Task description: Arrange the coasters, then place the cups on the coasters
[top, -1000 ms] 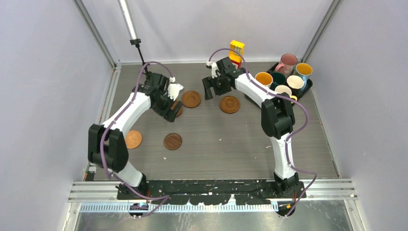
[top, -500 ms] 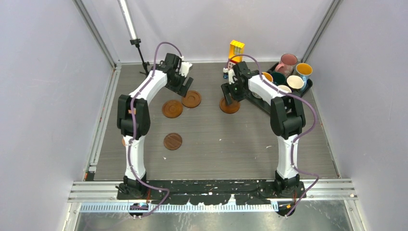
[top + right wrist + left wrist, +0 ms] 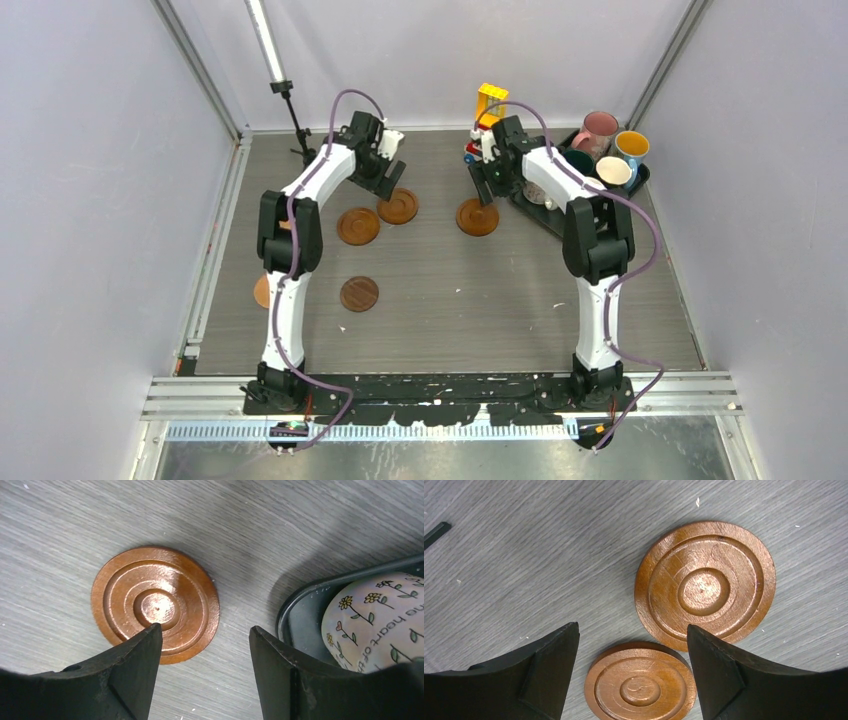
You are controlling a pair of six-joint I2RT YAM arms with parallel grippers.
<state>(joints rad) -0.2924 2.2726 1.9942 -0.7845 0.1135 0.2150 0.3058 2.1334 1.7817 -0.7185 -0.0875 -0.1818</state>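
**Both grippers open and empty above coasters near the table's far edge**

Six round wooden coasters are seen from above on a grey wood-grain table (image 3: 450, 300). Two are set just beside each other, left of the middle and toward the far edge. The left gripper (image 3: 385, 172) is held over them, its jaws spread wide with nothing between them. In the left wrist view both discs show concentric rings, and the lower coaster (image 3: 640, 682) is framed between the black fingers (image 3: 549, 675).

A lone coaster (image 3: 477, 217) lies right of the middle. The right gripper (image 3: 487, 182) is held over it, jaws parted and empty. Another coaster (image 3: 359, 294) lies in the open nearer the front edge. Two more coasters are partly hidden behind the left arm.

The cups (image 3: 612, 171) are grouped in a black tray (image 3: 641, 178) at the far right corner, and none is on a coaster. In the right wrist view a cream flowered cup (image 3: 380, 625) is seen inside the tray. A yellow toy block tower (image 3: 490, 100) stands at the far edge.
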